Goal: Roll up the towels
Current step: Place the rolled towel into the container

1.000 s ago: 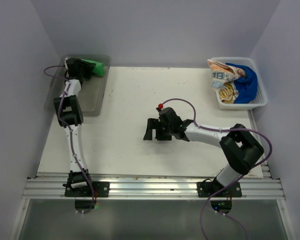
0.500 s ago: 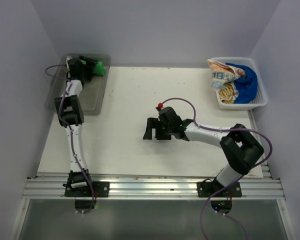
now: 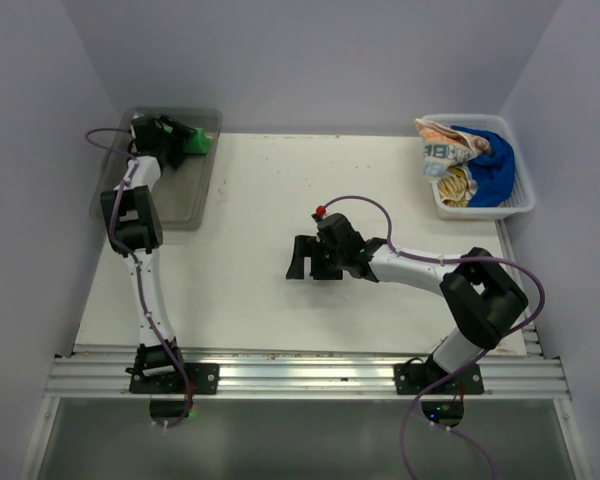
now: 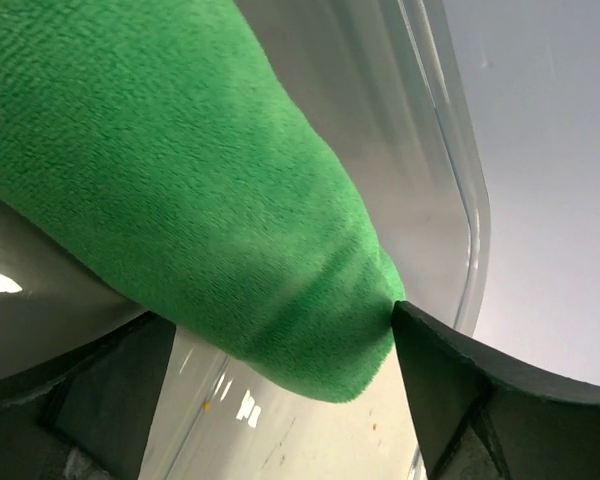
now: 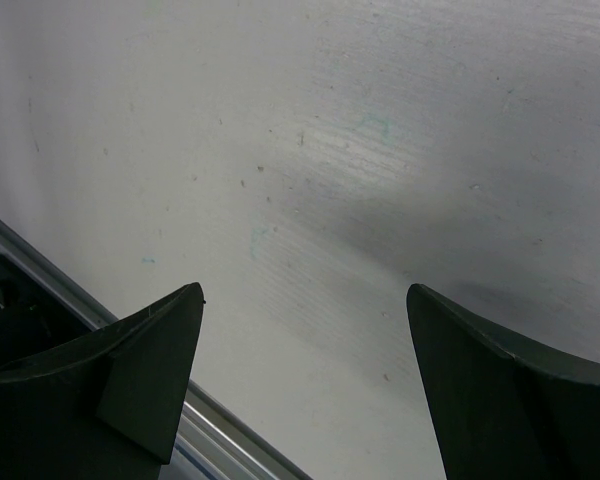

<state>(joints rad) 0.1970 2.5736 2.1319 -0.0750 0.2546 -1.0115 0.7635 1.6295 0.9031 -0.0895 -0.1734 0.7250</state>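
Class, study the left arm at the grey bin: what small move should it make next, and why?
Probably lift the left gripper clear of the grey bin: its jaws stand open either side of the rolled green towel, which seems to rest in the bin, so there is nothing left to hold.

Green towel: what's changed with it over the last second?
The left arm opened its jaws, releasing the green towel into the clear bin, and its elbow swung left. The right arm and the basket of towels stayed put.
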